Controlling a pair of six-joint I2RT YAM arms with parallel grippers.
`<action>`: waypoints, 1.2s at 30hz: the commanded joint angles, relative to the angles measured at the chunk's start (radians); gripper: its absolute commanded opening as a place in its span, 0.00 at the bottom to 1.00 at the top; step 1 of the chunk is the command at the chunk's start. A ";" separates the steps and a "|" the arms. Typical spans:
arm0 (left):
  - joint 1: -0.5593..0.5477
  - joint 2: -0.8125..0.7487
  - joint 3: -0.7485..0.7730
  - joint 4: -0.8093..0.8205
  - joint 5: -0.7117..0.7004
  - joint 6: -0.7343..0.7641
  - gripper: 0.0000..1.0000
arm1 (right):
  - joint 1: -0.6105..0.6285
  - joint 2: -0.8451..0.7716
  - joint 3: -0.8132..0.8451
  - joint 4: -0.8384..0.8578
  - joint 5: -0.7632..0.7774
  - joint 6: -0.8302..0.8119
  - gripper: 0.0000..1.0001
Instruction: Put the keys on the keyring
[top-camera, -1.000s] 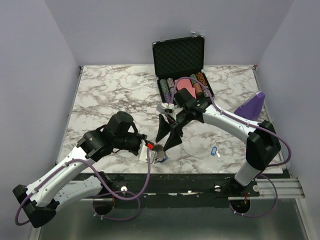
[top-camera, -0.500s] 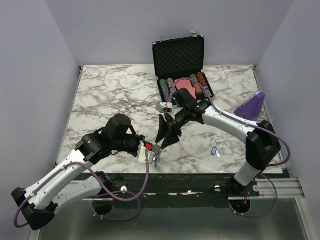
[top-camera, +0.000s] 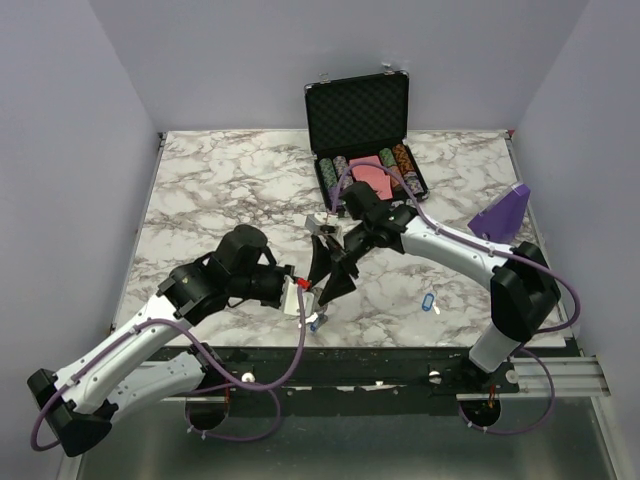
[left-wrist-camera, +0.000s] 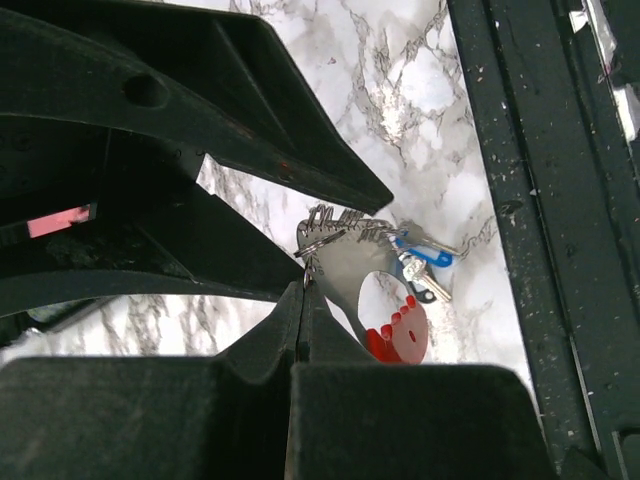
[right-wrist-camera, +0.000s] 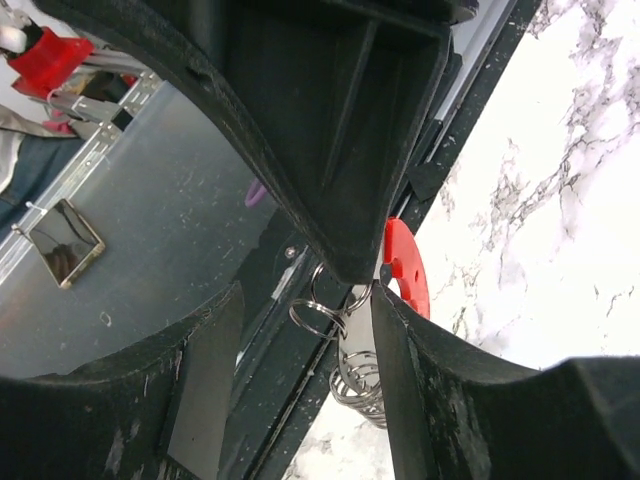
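Observation:
My left gripper is shut on the keyring, a silver plate with a red part, held well above the table, near its front edge. A key with a blue tag hangs from the keyring, and it shows below the gripper as a key in the top view. My right gripper is open, its black fingers either side of the small split rings on the keyring; the right finger touches the plate. Another blue-tagged key lies on the marble to the right.
An open black case with poker chips stands at the back of the table. A purple object sits at the right edge. The black front rail runs right beside the keyring.
My right gripper has barely moved, and its fingers straddle the keyring's split rings. The left gripper shifted slightly, and the hanging key has swung below it.

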 joint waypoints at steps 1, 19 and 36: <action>0.001 0.037 0.048 0.050 -0.057 -0.189 0.00 | 0.010 -0.029 0.011 -0.013 0.094 -0.028 0.64; 0.006 0.113 0.143 0.056 -0.185 -0.781 0.00 | -0.111 -0.144 0.024 0.007 0.220 0.044 0.72; 0.006 0.178 0.197 0.031 -0.281 -0.990 0.00 | -0.105 -0.150 0.013 0.023 0.272 0.092 0.59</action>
